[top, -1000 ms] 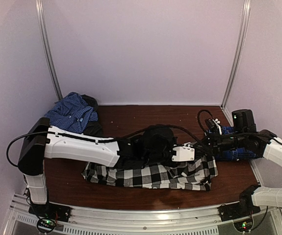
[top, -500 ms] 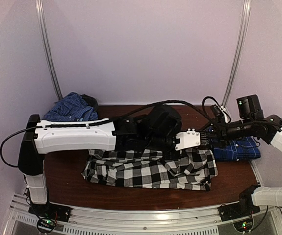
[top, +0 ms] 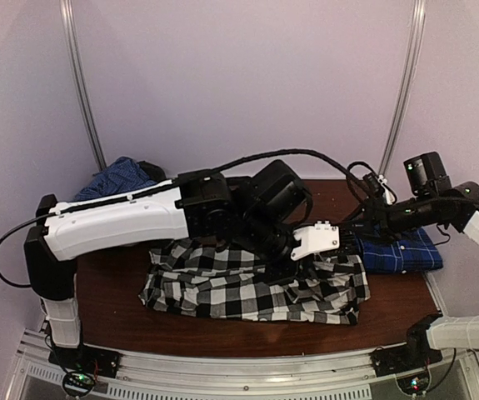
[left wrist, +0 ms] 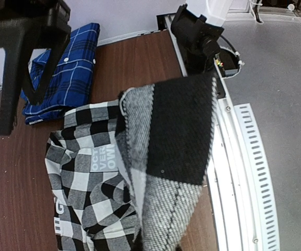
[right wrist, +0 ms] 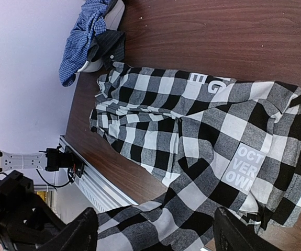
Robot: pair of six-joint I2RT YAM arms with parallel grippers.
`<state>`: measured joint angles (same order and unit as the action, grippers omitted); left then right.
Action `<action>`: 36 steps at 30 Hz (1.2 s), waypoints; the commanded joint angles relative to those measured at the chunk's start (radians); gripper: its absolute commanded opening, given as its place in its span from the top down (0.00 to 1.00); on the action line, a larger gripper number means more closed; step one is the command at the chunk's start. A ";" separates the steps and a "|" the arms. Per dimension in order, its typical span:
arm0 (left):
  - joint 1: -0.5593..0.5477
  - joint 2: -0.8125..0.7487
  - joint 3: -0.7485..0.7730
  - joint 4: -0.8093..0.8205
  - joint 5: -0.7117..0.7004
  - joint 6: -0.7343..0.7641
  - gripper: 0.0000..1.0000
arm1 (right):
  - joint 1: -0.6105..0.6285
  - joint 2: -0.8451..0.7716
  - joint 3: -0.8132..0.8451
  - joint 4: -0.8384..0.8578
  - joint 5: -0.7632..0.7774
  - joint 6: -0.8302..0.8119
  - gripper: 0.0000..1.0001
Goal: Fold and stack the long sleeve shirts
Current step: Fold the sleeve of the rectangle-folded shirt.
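My left hand higher than a second ago, pinching the checked shirt up off the desk, right hand spread.

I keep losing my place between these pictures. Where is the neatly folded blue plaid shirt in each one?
Top external: the folded blue plaid shirt lies at the table's right side, beside the check shirt.
Left wrist: upper left, beyond the check shirt.
Right wrist: not in it; the crumpled blue cloth at top left is another piece.
Shared landmark: the check shirt's grey printed label, also in the right wrist view.
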<state>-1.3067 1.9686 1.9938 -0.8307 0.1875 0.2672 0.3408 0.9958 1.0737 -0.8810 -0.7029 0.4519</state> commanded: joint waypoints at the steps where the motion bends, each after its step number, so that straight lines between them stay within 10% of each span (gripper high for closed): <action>1: -0.033 0.055 0.063 -0.079 0.075 -0.068 1.00 | -0.006 0.000 -0.043 0.023 0.017 -0.008 0.24; 15: -0.044 0.122 0.073 -0.039 0.085 -0.164 1.00 | -0.006 0.009 -0.113 0.078 0.006 -0.010 0.23; 36: 0.435 -0.165 -0.451 0.401 0.206 -0.536 1.00 | -0.026 0.037 -0.138 0.102 0.070 -0.026 0.23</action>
<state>-0.9363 1.8793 1.6165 -0.5636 0.3973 -0.1642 0.3225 1.0267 0.9627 -0.8120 -0.6544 0.4397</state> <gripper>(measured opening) 0.022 0.769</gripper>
